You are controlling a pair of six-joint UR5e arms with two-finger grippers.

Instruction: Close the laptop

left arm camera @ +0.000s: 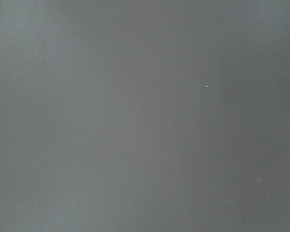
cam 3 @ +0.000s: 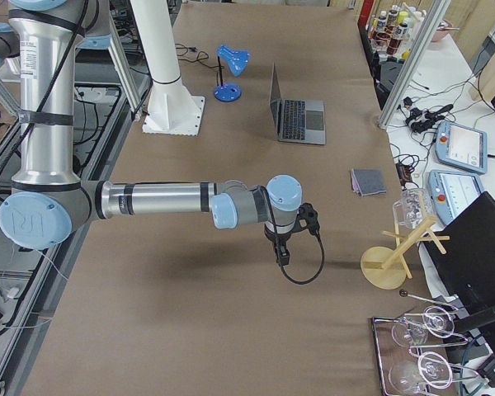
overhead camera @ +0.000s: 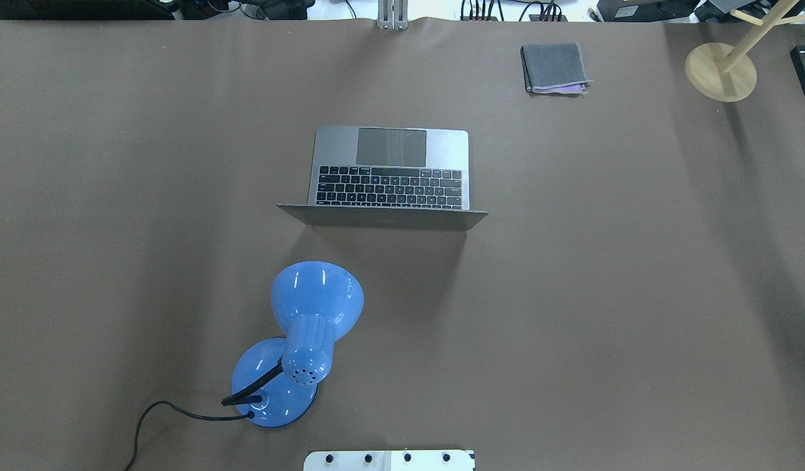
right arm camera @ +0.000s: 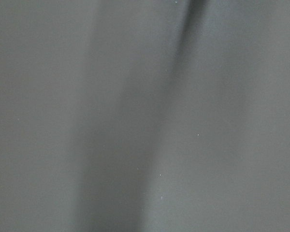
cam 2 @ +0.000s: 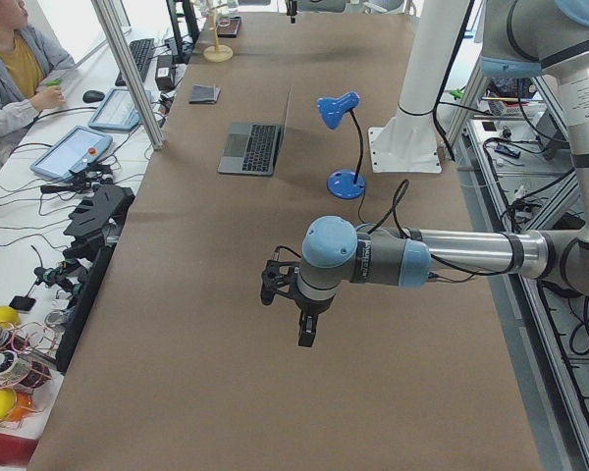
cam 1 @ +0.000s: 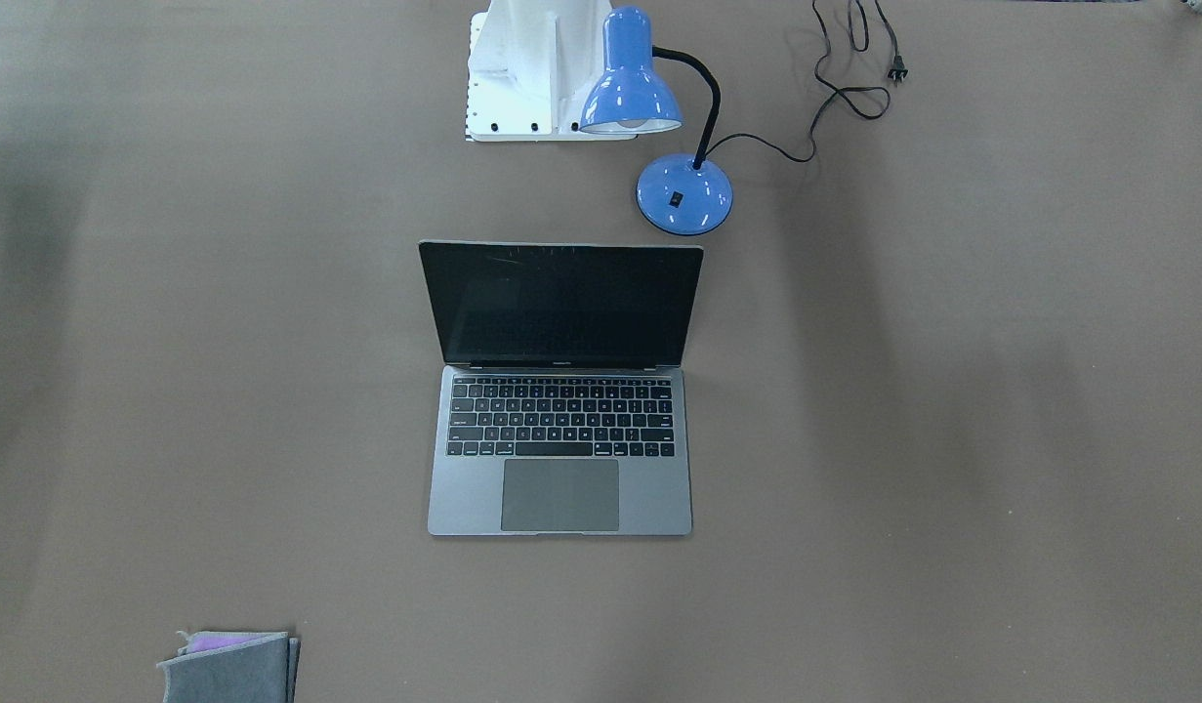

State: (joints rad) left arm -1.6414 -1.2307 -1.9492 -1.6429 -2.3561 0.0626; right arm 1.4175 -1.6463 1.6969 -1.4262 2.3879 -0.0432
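Nearest, the left hand [cam 2: 305, 339] and the right hand [cam 3: 284, 258] are held pointing down above the worktop [cam 2: 206, 383], both open and empty; one laptop [cam 1: 559, 410] is seen open.

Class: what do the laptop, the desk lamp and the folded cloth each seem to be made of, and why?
Laptop: body looks like matte grey metal with an even sheen; screen glossy black, probably glass, with faint reflections. Desk lamp: glossy blue painted metal or hard plastic, bright highlights. Folded cloth: soft matte grey fabric, layered edges.
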